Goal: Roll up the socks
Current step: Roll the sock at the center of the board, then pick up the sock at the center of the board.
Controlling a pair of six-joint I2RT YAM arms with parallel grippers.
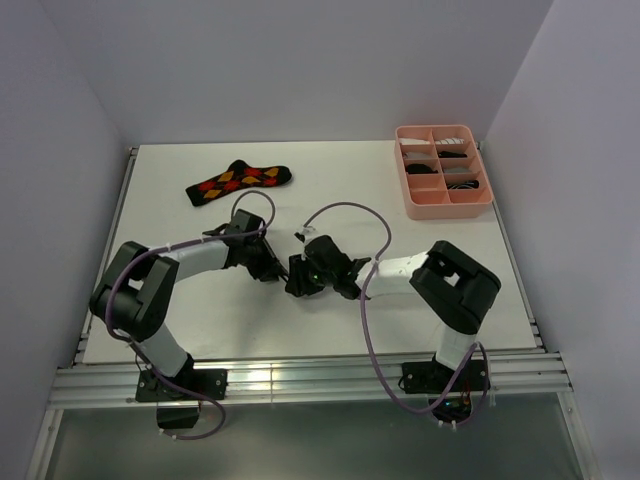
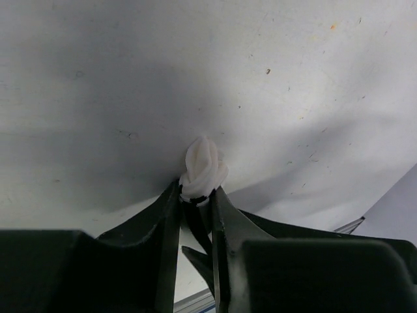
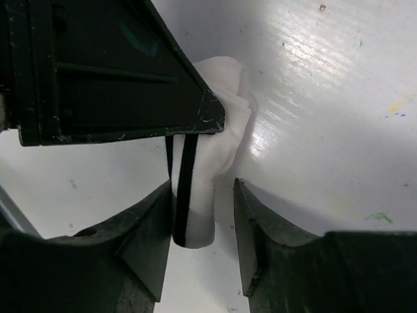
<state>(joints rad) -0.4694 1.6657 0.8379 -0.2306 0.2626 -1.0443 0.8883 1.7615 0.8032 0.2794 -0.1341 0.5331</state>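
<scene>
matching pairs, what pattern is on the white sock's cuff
Black stripes on the cuff of the short white fabric sock; the right wrist view shows it best.

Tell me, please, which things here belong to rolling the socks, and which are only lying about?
For the job:
- white sock, bunched, mid-table
- argyle sock, flat, far left

Lying about:
- pink tray, far right, with small dark and striped items I cannot identify

A soft black fabric sock with red-orange-yellow argyle diamonds [image 1: 240, 182] lies flat and unrolled at the far left of the bench [image 1: 350, 180]. Mid-bench, a short white sock with black cuff stripes [image 3: 208, 189] is bunched tight, pinched in the left claw [image 2: 195, 193].
</scene>
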